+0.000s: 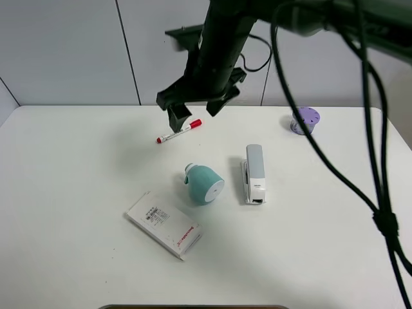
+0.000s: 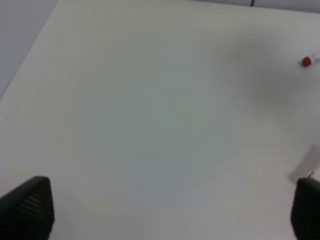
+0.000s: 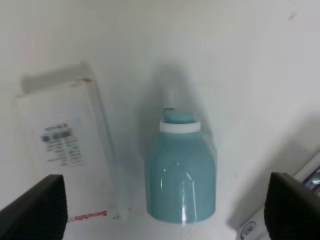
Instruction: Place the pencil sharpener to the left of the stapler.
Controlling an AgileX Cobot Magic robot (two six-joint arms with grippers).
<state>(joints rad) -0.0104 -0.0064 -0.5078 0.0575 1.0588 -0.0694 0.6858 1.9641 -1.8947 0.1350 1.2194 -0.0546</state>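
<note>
Black arm (image 1: 215, 48), thick black cables (image 1: 360, 129) trailing; jaws black, textured pads (image 2: 30, 207).

Pencil sharpener (image 3: 181, 175) between wide-spread gripper (image 3: 170, 212) fingers; white box (image 3: 65, 150) beside.

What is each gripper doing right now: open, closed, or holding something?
Left gripper: open, holding nothing, over bare table.
Right gripper: open, holding nothing, above the pencil sharpener.

White table (image 1: 77, 193): pencil sharpener (image 1: 206, 183), stapler (image 1: 254, 174), marker (image 1: 179, 131), box (image 1: 163, 224).
</note>
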